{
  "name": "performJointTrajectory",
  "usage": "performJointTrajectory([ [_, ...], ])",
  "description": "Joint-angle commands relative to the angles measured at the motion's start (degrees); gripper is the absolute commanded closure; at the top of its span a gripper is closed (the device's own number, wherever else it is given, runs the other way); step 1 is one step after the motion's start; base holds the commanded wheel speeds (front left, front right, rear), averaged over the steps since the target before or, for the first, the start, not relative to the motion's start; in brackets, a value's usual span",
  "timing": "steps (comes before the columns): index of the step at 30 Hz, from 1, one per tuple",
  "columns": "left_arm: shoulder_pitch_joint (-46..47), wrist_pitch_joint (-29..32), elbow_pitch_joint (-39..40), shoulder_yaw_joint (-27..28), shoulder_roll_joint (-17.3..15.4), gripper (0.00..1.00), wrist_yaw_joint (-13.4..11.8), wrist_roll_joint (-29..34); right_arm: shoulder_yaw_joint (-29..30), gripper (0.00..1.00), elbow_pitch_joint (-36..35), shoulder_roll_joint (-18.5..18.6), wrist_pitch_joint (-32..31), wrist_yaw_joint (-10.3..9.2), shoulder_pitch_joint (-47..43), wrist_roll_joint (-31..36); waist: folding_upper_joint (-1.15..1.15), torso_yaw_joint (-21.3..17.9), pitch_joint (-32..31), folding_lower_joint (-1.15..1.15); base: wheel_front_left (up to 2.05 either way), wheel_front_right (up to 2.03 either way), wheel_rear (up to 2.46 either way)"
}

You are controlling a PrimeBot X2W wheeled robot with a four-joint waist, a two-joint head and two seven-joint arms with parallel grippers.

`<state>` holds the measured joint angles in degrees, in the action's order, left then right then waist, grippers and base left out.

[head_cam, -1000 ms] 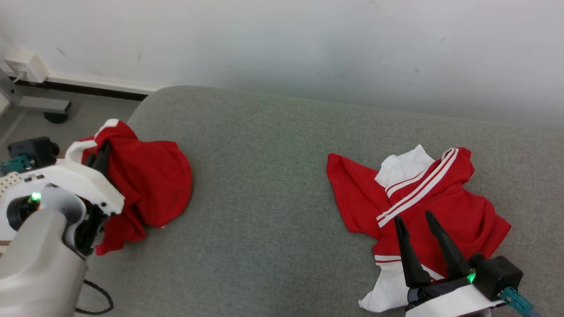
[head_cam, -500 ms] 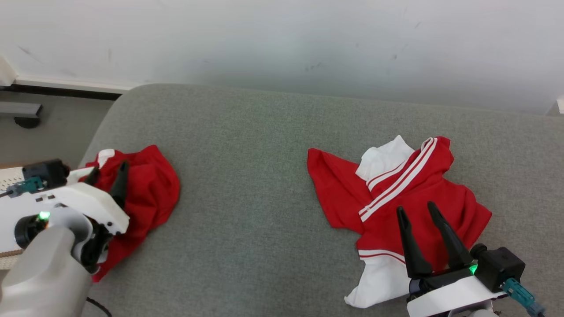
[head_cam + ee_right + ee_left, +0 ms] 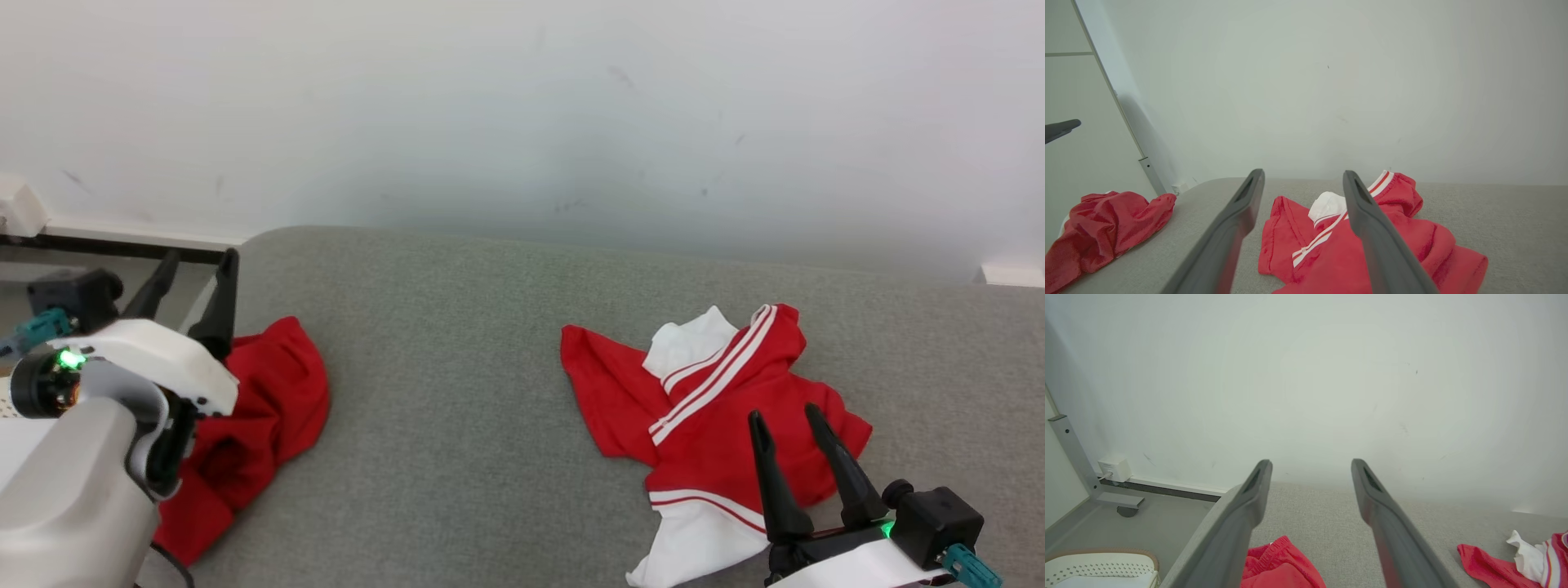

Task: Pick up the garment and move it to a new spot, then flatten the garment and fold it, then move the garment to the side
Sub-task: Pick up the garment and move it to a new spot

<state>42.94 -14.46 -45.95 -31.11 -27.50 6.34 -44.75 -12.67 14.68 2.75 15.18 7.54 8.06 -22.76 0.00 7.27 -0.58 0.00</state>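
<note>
Plainly, our right gripper [image 3: 781,411] hangs spread over the soft, light shirt [image 3: 718,441], so we'd pinch the white hem [image 3: 694,535] beside it.

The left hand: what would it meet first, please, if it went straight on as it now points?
Probably the white wall: the left hand points over the red garment and the grey cushion, though depth is unclear.

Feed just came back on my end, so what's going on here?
The robot is working with two garments on a grey cushion. Its left gripper is open over a crumpled red garment at the cushion's left end, gripping nothing. The right gripper, also open, hovers over a rumpled red-and-white garment on the right. Neither garment is folded yet.
</note>
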Motion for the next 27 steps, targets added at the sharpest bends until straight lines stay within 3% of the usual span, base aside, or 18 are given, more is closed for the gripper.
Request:
performJointTrajectory([
  [1,-2.1,-0.3,2.1,0.5,-0.2,0.00,-0.9,0.2,0.2,0.00,-0.2,0.3,-0.1,-0.10,-0.7,0.6,0.00,-1.3,-0.9,0.00,0.00,0.00,0.00],
  [9,-15.9,-0.7,20.4,4.9,1.4,0.00,-8.0,3.8,0.8,0.00,-0.7,0.2,-0.1,-0.10,-1.6,1.8,0.00,-6.3,-1.7,0.00,0.00,0.00,0.00],
  [15,-25.5,-0.7,28.1,7.7,3.9,0.00,-11.0,6.7,0.7,0.00,-0.6,0.2,-0.1,-0.10,-1.8,2.7,0.00,-10.2,-1.6,0.00,0.00,0.00,0.00],
  [21,-32.1,-0.7,31.8,11.7,7.4,0.00,-12.2,10.5,0.3,0.00,-0.6,0.2,-0.1,-0.10,-2.3,2.8,0.00,-13.1,-1.1,0.00,0.00,0.00,0.00],
  [27,-38.0,-0.7,34.9,17.2,13.2,0.00,-11.3,15.9,0.8,0.00,-0.7,0.2,-0.1,-0.10,-2.9,2.4,0.00,-14.2,-1.2,0.00,0.00,0.00,0.00],
])
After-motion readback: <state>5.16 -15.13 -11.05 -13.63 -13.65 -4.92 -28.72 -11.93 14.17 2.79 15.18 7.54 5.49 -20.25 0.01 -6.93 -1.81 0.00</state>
